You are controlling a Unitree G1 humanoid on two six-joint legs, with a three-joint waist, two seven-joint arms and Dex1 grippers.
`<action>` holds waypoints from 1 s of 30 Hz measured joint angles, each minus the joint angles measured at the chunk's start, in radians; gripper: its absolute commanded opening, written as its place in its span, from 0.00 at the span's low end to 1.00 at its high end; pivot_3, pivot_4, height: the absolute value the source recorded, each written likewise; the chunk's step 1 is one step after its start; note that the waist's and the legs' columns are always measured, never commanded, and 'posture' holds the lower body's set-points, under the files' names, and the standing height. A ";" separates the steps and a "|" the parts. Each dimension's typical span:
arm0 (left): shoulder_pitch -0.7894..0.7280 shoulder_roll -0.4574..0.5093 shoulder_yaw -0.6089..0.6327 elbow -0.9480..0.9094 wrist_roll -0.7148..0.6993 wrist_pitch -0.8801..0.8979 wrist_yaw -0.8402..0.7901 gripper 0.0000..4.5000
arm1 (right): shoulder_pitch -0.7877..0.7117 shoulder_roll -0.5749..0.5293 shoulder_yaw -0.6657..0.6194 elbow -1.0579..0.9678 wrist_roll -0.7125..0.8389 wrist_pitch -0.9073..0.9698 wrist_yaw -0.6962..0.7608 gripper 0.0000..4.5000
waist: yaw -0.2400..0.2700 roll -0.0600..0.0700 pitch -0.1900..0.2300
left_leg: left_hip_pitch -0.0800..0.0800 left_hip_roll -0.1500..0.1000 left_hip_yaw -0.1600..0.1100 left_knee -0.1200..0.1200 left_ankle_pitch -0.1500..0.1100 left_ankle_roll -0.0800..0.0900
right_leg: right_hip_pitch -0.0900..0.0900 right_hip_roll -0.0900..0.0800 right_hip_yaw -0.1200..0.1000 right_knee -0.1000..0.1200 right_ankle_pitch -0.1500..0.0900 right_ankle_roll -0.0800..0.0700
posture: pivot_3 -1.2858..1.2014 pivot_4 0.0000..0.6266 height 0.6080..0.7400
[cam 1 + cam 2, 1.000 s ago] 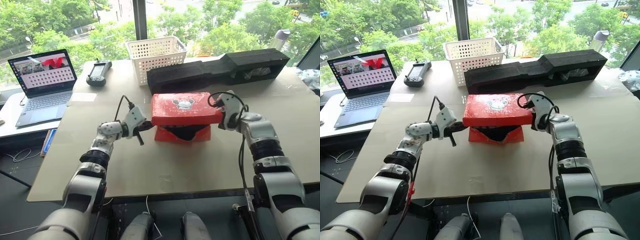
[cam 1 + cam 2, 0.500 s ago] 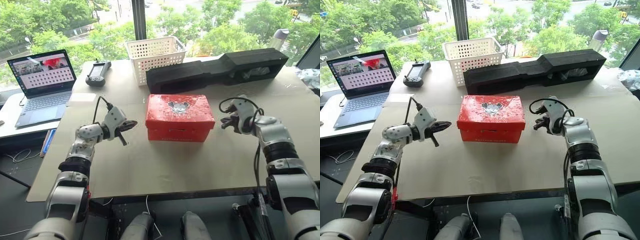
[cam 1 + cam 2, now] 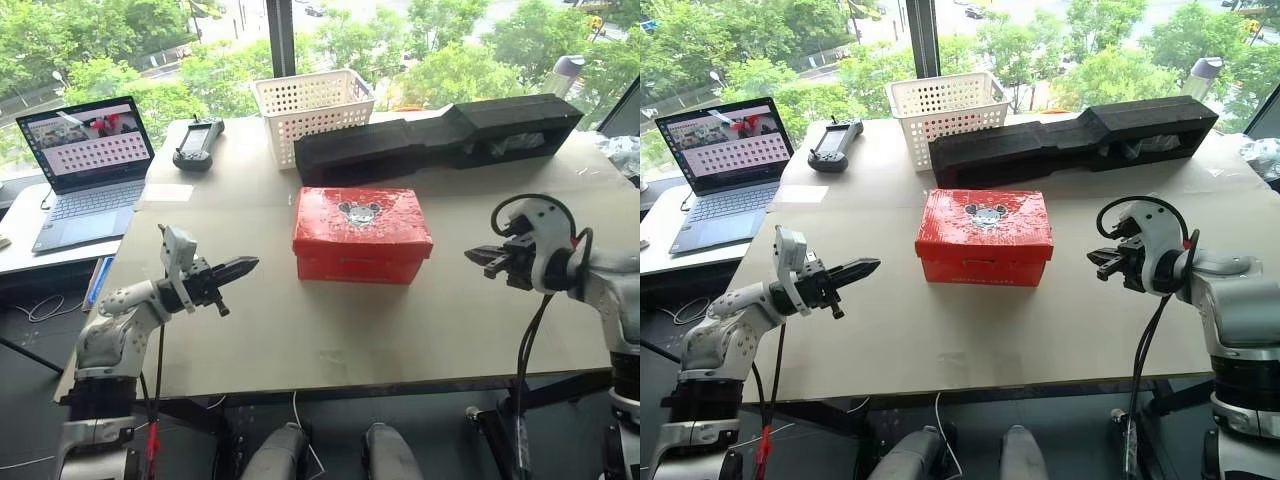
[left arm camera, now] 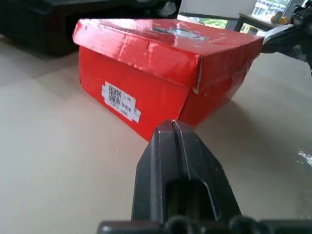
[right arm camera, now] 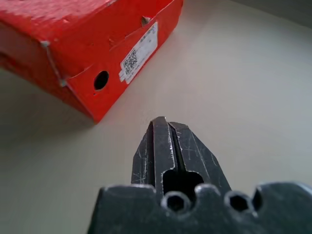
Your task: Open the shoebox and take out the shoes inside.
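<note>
**Closed shoebox sits mid-worktop, both arms clear of it**

At the far left a laptop [image 3: 85,170] lies open on a side desk, its screen showing rows of small tiles too fine to read. The left gripper [image 3: 245,266] hovers over bare worktop [image 3: 330,340] near the front left edge, jaws clenched on nothing, pointing toward the box with an open gap between. Behind it, a black handheld controller [image 3: 195,145] lies near the back edge, and a white perforated basket [image 3: 312,112] stands just right of that.

The shoebox [image 3: 362,235] rests at the centre with its lid shut, a cartoon mouse printed on top and pale lettering on the front side, too small to read. Each short end carries a white sticker with a QR code [image 4: 120,101]. A long black foam block [image 3: 440,135] lies behind it, apart from the box.

To the right, the right gripper [image 3: 474,255] hangs over open worktop, jaws clenched and empty, well clear of the box.
</note>
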 measured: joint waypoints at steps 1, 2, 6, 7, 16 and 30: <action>0.012 0.009 0.009 -0.018 -0.013 0.008 0.003 0.00 | 0.011 0.009 -0.017 -0.059 0.037 0.036 0.004 0.01 | 0.001 0.000 0.000 | 0.000 0.000 0.000 0.000 0.000 0.000 | 0.000 0.000 0.000 0.000 0.000 0.000 | 0.52 0.24 0.99; 0.023 0.017 0.020 -0.049 -0.024 0.008 0.007 0.00 | 0.008 0.050 -0.041 -0.124 0.082 0.086 -0.007 0.01 | 0.001 0.000 0.000 | 0.000 0.002 0.000 0.000 0.000 0.000 | 0.001 0.000 0.001 0.000 0.000 0.000 | 0.52 0.24 0.99; 0.070 0.026 0.069 -0.167 -0.052 -0.013 0.028 0.00 | -0.037 0.258 -0.043 -0.245 0.138 0.259 -0.154 0.01 | 0.003 -0.001 -0.001 | 0.001 0.008 0.009 -0.002 -0.001 -0.001 | 0.000 0.000 0.008 0.000 -0.001 -0.007 | 0.52 0.24 0.99; 0.098 0.037 0.078 -0.194 -0.055 -0.015 0.034 0.00 | -0.038 0.317 -0.042 -0.265 0.138 0.296 -0.202 0.01 | 0.005 -0.002 -0.001 | 0.003 0.012 0.016 -0.004 0.000 -0.001 | -0.001 0.000 0.010 -0.001 0.000 -0.009 | 0.52 0.24 0.99; 0.177 0.050 0.066 -0.339 -0.115 0.050 0.099 0.00 | 0.023 0.636 0.096 -0.257 -0.002 0.258 -0.555 0.01 | 0.026 -0.001 -0.002 | 0.006 0.014 0.024 -0.006 0.000 -0.001 | -0.004 0.002 0.011 -0.004 0.009 -0.012 | 0.52 0.24 0.99; 0.177 0.067 0.037 -0.356 -0.123 0.029 0.106 0.00 | -0.029 0.659 0.130 -0.021 -0.069 -0.034 -0.639 0.01 | 0.021 -0.001 -0.002 | 0.011 0.016 0.026 -0.009 0.000 -0.001 | -0.003 0.004 0.013 -0.008 0.007 -0.010 | 0.52 0.24 0.99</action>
